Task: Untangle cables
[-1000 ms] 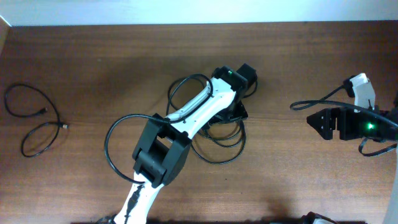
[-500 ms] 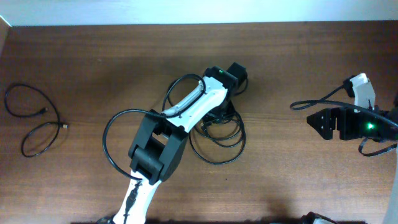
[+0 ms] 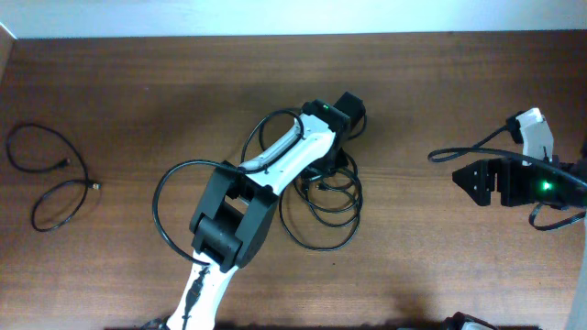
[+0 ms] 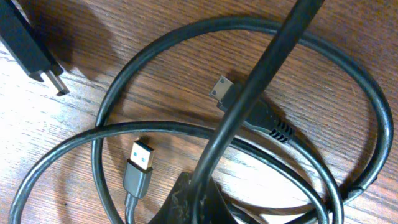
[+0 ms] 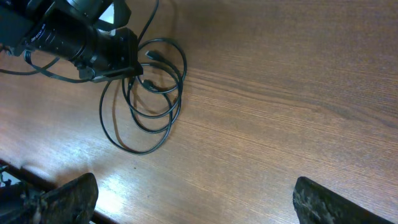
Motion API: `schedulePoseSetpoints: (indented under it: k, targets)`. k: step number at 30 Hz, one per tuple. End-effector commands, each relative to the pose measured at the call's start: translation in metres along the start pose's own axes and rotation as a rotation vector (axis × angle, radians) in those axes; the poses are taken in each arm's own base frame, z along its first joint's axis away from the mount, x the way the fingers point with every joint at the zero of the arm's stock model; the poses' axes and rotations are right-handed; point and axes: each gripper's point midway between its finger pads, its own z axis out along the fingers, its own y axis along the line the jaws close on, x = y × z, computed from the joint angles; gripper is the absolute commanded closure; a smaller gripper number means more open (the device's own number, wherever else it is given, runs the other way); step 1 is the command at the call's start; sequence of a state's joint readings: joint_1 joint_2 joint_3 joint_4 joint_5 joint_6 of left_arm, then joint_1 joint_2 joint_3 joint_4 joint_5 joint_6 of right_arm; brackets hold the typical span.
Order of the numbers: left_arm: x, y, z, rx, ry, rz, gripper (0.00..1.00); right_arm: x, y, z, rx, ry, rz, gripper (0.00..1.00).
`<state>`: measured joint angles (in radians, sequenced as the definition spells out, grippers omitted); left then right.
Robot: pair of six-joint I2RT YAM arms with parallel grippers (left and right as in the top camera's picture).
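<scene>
A tangle of thin black cables (image 3: 323,215) lies in loops at the table's middle. My left gripper (image 3: 325,170) is over its top edge, shut on one cable strand (image 4: 249,93) that runs up from the jaws (image 4: 202,198). Around that strand lie a silver USB plug (image 4: 142,155), a small plug (image 4: 221,87) and a third plug (image 4: 53,78). The right wrist view shows the same pile (image 5: 149,109) under the left gripper (image 5: 132,67). A separate cable (image 3: 55,179) lies far left. My right gripper (image 3: 464,180) stands open at the right, its fingertips (image 5: 62,199) wide apart over bare wood.
The left arm (image 3: 234,225) crosses the table from the front edge to the middle and hides part of the pile. Its own thicker black cable (image 3: 170,206) loops out to the left. The table's back edge (image 3: 293,37) meets a white wall.
My left gripper shifted slightly left and closed on a strand of the central pile. The loops below it have shifted a little. The right arm has not moved.
</scene>
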<state>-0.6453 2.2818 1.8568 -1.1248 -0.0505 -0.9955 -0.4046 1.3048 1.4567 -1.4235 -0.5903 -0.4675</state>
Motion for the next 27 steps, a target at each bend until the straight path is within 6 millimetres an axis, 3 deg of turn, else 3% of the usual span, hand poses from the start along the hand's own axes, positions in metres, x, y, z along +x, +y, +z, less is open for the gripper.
schedulePoseSetpoints:
  k: [1, 2, 4, 7, 9, 15, 19, 24, 27]
  targets:
    - [-0.006, 0.005, -0.001, -0.012, -0.016, 0.02, 1.0, -0.003, 0.0, -0.003, 0.005, -0.008, 0.001, 0.01]
    - [-0.009, 0.003, -0.006, 0.002, -0.018, 0.035, 1.0, -0.003, 0.0, -0.003, 0.005, -0.009, 0.0, 0.01]
    - [-0.019, -0.012, -0.037, 0.113, -0.016, 0.134, 1.0, -0.003, 0.0, -0.003, 0.006, -0.011, -0.002, 0.01]
    - [-0.026, -0.042, -0.099, 0.366, -0.013, 0.338, 1.0, -0.003, 0.0, -0.003, 0.006, -0.011, -0.001, 0.01]
    - [-0.033, -0.051, -0.156, 0.521, -0.052, 0.387, 1.0, -0.003, 0.0, -0.003, 0.006, -0.011, -0.001, 0.01]
    - [-0.064, -0.029, -0.292, 0.731, -0.305, 0.361, 1.0, -0.004, 0.001, -0.003, 0.001, -0.014, -0.001, 0.01]
    - [-0.06, -0.003, -0.372, 0.837, -0.471, 0.363, 1.0, -0.007, 0.005, -0.003, -0.026, -0.031, -0.005, 0.01]
    - [-0.049, 0.01, -0.412, 0.896, -0.554, 0.374, 1.0, -0.011, 0.012, -0.003, -0.066, -0.053, -0.006, 0.01]
    - [-0.047, 0.012, -0.421, 0.912, -0.577, 0.378, 1.0, -0.013, 0.017, -0.004, -0.093, -0.067, -0.007, 0.01]
